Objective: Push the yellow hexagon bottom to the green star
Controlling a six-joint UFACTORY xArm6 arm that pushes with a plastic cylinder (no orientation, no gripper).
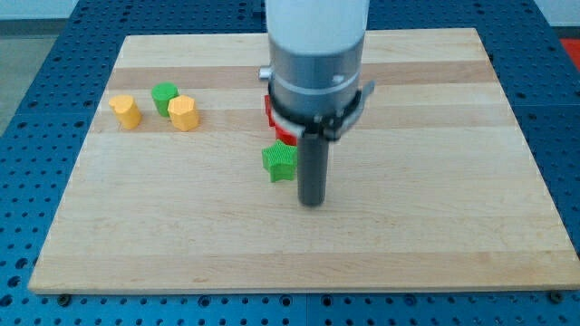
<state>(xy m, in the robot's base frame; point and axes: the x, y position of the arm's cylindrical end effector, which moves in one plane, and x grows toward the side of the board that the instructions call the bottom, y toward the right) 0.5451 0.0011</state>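
Note:
The green star (280, 162) lies near the board's middle. My tip (313, 202) rests on the board just to the star's right and slightly below it, apart from it. The yellow hexagon (184, 112) sits at the view's upper left, touching or nearly touching a green round block (164, 96) to its upper left. A second yellow block (126, 110), whose shape I cannot tell for sure, lies further left. A red block (277, 122) is mostly hidden behind the arm, just above the green star.
The wooden board (435, 235) lies on a blue perforated table (27, 81). The arm's grey and white body (315, 54) covers the board's top middle.

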